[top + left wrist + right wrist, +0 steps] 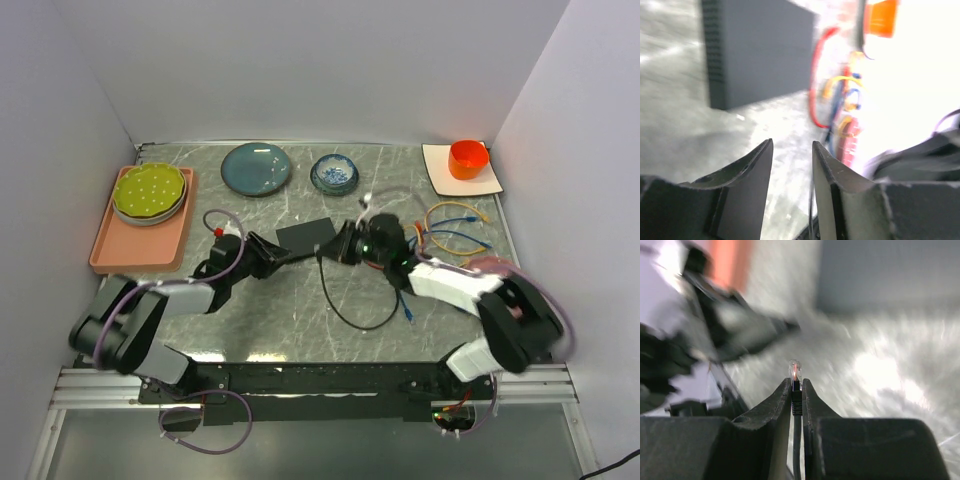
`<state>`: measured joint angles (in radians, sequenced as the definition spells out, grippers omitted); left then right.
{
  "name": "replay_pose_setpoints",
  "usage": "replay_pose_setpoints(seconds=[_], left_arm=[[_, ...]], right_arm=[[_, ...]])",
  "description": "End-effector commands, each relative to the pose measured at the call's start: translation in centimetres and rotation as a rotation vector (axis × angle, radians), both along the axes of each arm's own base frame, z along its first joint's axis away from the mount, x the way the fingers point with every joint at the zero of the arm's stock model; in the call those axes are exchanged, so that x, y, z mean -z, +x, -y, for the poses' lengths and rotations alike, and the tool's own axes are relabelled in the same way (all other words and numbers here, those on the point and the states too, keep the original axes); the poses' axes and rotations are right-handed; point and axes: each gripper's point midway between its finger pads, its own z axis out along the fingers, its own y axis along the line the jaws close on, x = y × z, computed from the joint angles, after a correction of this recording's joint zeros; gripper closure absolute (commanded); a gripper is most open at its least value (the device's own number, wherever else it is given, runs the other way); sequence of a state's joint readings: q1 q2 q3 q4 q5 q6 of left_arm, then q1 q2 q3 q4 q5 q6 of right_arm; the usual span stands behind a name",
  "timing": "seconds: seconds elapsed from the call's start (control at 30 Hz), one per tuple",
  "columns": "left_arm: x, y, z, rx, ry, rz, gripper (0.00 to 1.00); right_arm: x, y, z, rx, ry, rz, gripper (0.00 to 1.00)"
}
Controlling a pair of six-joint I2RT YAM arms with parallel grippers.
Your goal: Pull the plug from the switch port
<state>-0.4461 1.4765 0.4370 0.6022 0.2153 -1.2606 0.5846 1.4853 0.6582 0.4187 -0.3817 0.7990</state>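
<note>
The switch (305, 236) is a flat matte-black box lying mid-table; it also shows in the left wrist view (760, 50) and, blurred, in the right wrist view (890, 275). My right gripper (336, 248) is shut on the clear-tipped plug (795, 371) of a black cable (340, 305) that loops toward the near edge. The plug's tip stands free in the air, apart from the switch. My left gripper (279, 256) sits at the switch's near-left corner. In the left wrist view this gripper (792, 146) is open and empty, a short way from the switch.
An orange tray (110, 250) with green plates (150, 192) is at the left. A blue plate (256, 167) and a small patterned bowl (334, 173) stand at the back. An orange cup (468, 158) is at the back right. Loose coloured cables (455, 228) lie to the right.
</note>
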Motion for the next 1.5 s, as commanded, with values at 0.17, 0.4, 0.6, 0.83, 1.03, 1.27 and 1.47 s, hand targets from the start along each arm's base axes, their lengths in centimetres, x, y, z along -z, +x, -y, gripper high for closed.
replay_pose_setpoints(seconds=[0.17, 0.4, 0.6, 0.83, 1.03, 1.27, 1.47], left_arm=[[-5.4, -3.1, -2.1, -0.048, 0.004, 0.192, 0.53], [-4.3, -5.1, -3.1, -0.045, 0.009, 0.18, 0.52], [-4.0, -5.6, -3.5, -0.053, 0.017, 0.178, 0.51], [-3.7, -5.6, -4.3, -0.08, 0.065, 0.153, 0.47], [-3.3, -4.7, -4.8, -0.123, 0.105, 0.125, 0.41], [-2.8, -0.3, -4.7, -0.194, 0.151, 0.02, 0.46], [-1.1, 4.1, -4.4, -0.259, 0.227, -0.066, 0.57]], right_arm=[[-12.1, 6.9, 9.4, 0.356, -0.267, 0.252, 1.0], [-7.3, 9.4, 21.0, 0.702, -0.377, 0.03, 1.0], [-4.3, 10.3, 26.5, 0.857, -0.496, -0.128, 0.8], [-5.0, 12.6, 26.6, 0.918, -0.501, -0.135, 0.45], [-10.0, 13.3, 18.4, 0.696, -0.422, 0.071, 0.43], [-2.9, 13.7, 9.1, 0.417, -0.327, -0.017, 1.0], [1.6, 15.2, 7.0, 0.355, -0.375, -0.064, 1.0]])
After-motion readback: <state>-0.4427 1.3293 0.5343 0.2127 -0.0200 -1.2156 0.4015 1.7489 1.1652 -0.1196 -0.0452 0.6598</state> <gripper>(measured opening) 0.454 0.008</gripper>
